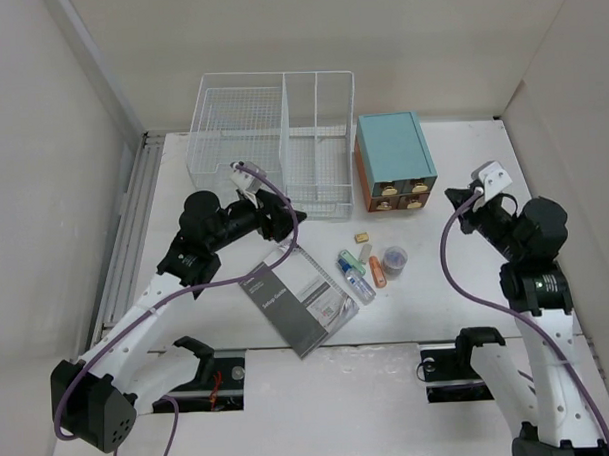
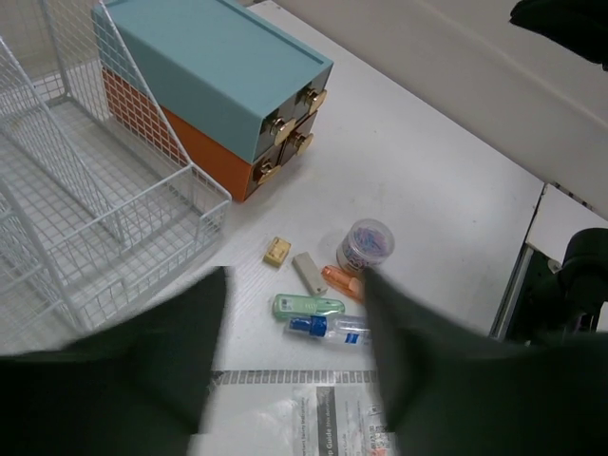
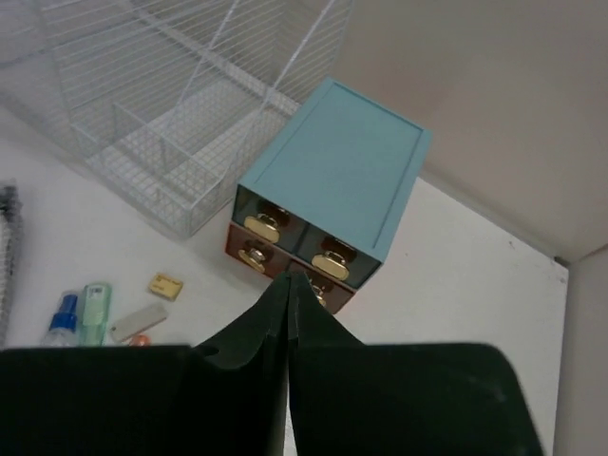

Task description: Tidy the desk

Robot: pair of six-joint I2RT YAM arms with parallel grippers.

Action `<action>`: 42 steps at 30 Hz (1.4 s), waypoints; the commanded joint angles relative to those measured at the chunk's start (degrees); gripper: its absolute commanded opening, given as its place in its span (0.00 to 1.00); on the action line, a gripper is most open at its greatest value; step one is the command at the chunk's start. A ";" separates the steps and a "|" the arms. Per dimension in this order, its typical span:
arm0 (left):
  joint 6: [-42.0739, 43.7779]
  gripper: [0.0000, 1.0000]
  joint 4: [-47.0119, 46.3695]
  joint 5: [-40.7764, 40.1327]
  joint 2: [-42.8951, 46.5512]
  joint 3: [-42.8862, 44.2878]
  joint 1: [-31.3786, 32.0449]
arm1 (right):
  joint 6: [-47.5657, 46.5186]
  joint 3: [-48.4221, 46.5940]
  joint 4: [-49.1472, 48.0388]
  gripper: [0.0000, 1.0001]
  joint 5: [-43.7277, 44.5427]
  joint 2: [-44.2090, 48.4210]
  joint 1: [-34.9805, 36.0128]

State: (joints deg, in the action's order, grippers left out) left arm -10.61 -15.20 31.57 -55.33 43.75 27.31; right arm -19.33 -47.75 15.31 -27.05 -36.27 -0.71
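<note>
The white desk [image 1: 467, 282] carries a grey booklet [image 1: 299, 298] and a cluster of small items: a green case [image 1: 351, 258], a blue-capped spray bottle [image 1: 359, 283], an orange tube [image 1: 377, 272], a clear round jar [image 1: 394, 257], a grey eraser [image 1: 365, 252] and a yellow block [image 1: 362, 238]. My left gripper [image 1: 284, 214] is open and empty, above the booklet's far edge; in its wrist view the gripper [image 2: 294, 275] frames the green case [image 2: 309, 306] and bottle [image 2: 332, 329]. My right gripper [image 1: 454, 198] is shut and empty, raised right of the items, pointing at the drawers [image 3: 288, 275].
A white wire basket [image 1: 271, 139] with dividers stands at the back left. A teal and orange drawer box [image 1: 392, 160] with gold handles stands right of it. A ribbed rail [image 1: 130, 244] runs along the left edge. White walls close in the sides and back.
</note>
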 commanded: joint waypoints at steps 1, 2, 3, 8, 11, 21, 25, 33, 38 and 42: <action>1.91 0.10 -2.03 1.91 0.49 2.04 0.11 | -2.37 -0.32 1.38 0.02 -9.58 -1.95 -0.08; 1.39 0.00 -1.42 0.61 0.49 2.65 0.11 | -2.38 -0.85 3.56 0.34 -15.26 -2.74 -0.08; 1.38 0.00 -1.41 -0.10 0.49 2.66 0.72 | -3.51 -1.38 5.15 0.76 -19.23 -3.71 -0.08; -3.70 1.00 7.27 -9.22 -0.91 6.70 6.96 | -6.86 -4.98 10.53 1.00 -30.26 -12.05 3.25; -16.84 1.00 11.93 -20.87 1.08 4.18 12.20 | -8.09 -5.52 11.42 1.00 -29.73 -17.05 12.62; -44.66 1.00 21.34 -59.77 25.75 -13.06 18.65 | 0.23 -10.34 -0.35 1.00 -17.52 -38.68 32.53; -45.90 1.00 25.56 -61.54 29.49 -14.83 18.66 | 4.82 -14.55 -5.37 1.00 -11.99 -47.73 35.33; -48.36 1.00 28.90 -57.85 26.59 -14.92 18.66 | 10.36 -22.39 -7.66 0.96 -6.45 -64.18 41.84; -51.87 1.00 31.72 -55.92 28.43 -18.34 18.66 | 13.87 -23.01 -10.30 0.95 -5.30 -69.19 43.60; -54.95 1.00 32.17 -54.25 29.32 -21.76 18.66 | 15.46 -22.40 -10.83 0.95 -1.97 -70.87 44.13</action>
State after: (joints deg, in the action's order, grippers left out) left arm -62.00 16.43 -24.23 -26.85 24.34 45.69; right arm -6.98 -68.53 8.05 -31.83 -107.24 43.42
